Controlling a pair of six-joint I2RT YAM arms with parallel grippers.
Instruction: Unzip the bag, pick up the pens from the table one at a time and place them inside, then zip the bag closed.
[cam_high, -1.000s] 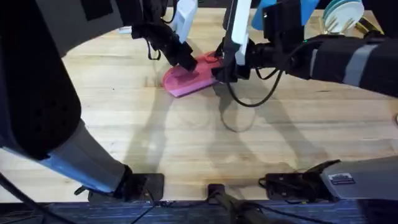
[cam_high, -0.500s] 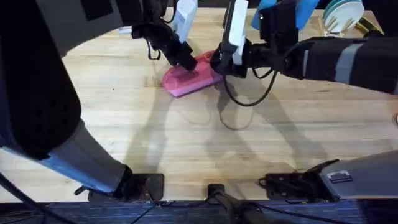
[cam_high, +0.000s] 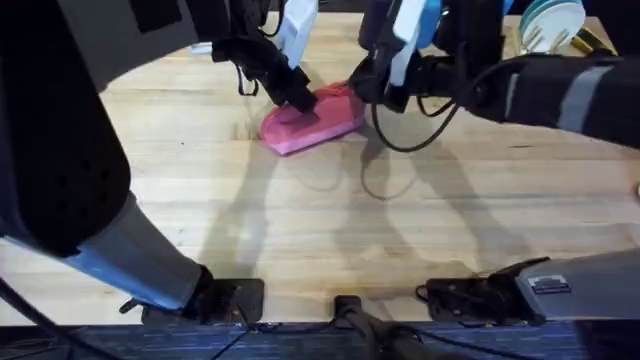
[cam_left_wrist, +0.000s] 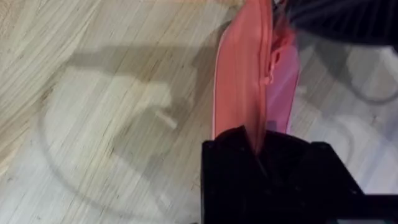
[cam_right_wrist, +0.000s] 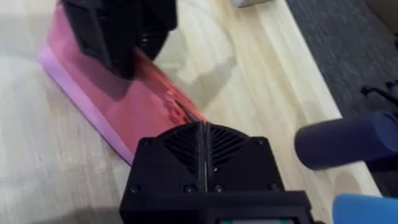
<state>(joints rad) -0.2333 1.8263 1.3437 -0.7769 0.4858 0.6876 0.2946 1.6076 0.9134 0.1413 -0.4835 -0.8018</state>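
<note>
Both arms are stretched forward from their bases at the bottom of the overhead frame and meet at the upper centre. The left arm is seen as a large dark mass down the left side, with its gripper (cam_high: 292, 92) angled down onto the left end of the bag (cam_high: 322, 122). The right arm comes in from the right edge, its forearm lying nearly level (a black cable loops beneath it), and its gripper (cam_high: 372, 88) is set at the bag's right end.

One bag is counted, pink and oblong, lying on the desk (cam_high: 330, 230) at upper centre. Two grippers are counted.

In the left wrist view the left gripper (cam_left_wrist: 258, 144) is closed narrowly on the bag (cam_left_wrist: 239, 93), the zipper seam being pinched between its black fingers (cam_left_wrist: 227, 165). In the right wrist view the right gripper (cam_right_wrist: 202, 134) is pressed together over the bag's (cam_right_wrist: 124, 102) zipper edge, no gap being seen between its fingers; whether the zipper pull is caught between them cannot be told. The left gripper (cam_right_wrist: 118, 31) is seen at the bag's far end.
</note>
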